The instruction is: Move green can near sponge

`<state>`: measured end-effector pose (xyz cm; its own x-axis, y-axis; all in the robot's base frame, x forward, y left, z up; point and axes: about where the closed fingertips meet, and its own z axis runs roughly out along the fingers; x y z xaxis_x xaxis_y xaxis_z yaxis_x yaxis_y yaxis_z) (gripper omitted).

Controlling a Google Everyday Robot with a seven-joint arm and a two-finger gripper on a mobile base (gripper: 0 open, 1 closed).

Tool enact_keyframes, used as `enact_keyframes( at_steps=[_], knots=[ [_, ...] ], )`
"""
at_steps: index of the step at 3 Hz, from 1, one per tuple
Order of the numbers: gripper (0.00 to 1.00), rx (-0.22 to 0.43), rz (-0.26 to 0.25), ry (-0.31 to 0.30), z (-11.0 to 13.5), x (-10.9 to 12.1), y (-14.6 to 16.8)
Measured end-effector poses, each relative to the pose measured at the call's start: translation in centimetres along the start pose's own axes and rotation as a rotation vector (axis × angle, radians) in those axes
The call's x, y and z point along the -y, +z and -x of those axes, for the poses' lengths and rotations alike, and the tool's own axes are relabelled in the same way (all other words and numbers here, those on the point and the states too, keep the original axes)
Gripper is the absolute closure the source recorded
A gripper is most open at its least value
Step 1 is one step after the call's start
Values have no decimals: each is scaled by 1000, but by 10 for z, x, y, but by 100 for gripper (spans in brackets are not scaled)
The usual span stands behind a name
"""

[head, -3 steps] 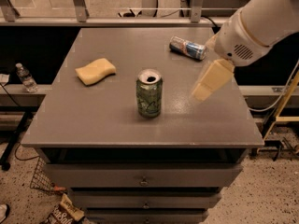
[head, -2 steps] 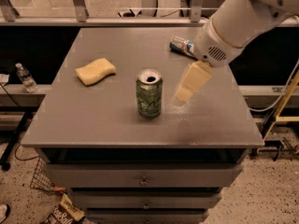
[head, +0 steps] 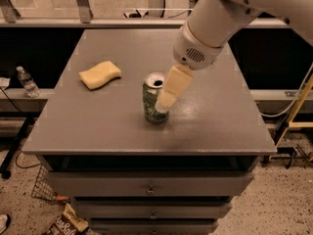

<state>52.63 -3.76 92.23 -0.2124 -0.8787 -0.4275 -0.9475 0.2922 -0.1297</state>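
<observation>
The green can [head: 152, 102] stands upright near the middle of the grey table [head: 98, 126], its silver top showing. The pale yellow sponge [head: 100, 74] lies flat to the can's upper left, about a can's height away from it. My gripper [head: 166, 98] reaches down from the white arm at the upper right, and its cream fingers [head: 173, 84] overlap the can's right side. Whether they touch the can I cannot tell.
The white arm [head: 215, 23] covers the table's back right, hiding what lies there. A water bottle [head: 25, 81] stands on a ledge to the left. Drawers sit below the table's front edge; a wire basket and snack bag lie on the floor at lower left.
My gripper has swung left from the table's right side to the green can and now overlaps it. The can and sponge have not moved. The arm now hides the blue-and-silver can.
</observation>
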Motion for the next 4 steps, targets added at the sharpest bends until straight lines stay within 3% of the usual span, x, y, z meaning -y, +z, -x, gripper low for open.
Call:
enact_keyframes(
  at_steps=[1, 2, 4],
  knots=[
    [0, -62, 22, -30, 11, -9, 15],
    [18, -96, 35, -46, 15, -14, 24],
    [66, -119, 15, -81, 20, -6, 19]
  ],
)
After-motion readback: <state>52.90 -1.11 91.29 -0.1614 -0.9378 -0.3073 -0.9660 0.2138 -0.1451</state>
